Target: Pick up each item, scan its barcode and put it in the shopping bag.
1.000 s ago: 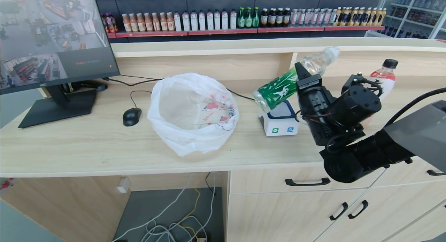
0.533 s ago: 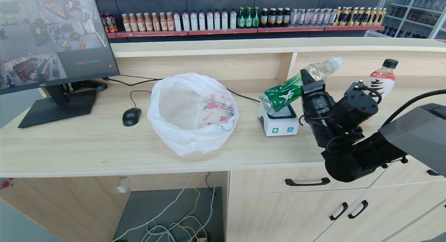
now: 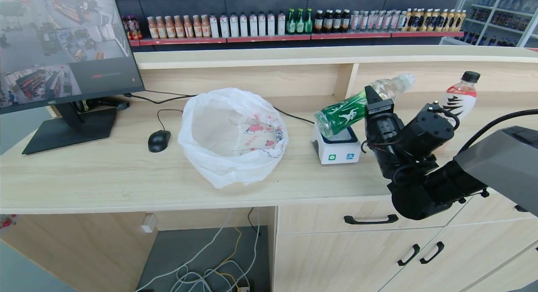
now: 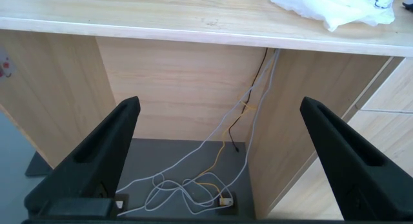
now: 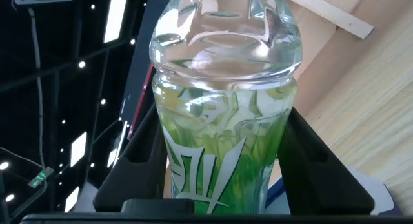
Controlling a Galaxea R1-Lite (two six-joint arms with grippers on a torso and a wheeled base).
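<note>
**Bottle held over the scanner**

The left pincer (image 4: 219, 104) hangs wide open in front of the worktop (image 3: 105, 174) edge, facing cables (image 4: 193, 185) on the floor. The right pincer (image 3: 370, 98) clamps a green-labelled bottle (image 3: 342, 113), which is tilted base-down over the scanner (image 3: 336, 153). The bag (image 3: 210, 161) sits open just left of the scanner. A second bottle (image 3: 462, 94) stands upright farther right.

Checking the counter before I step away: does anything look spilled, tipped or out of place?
Nothing stands out. The green-labelled bottle is tilted only because the right gripper holds it over the scanner. The shopping bag sits open, and the red-and-white bottle stands upright.
</note>
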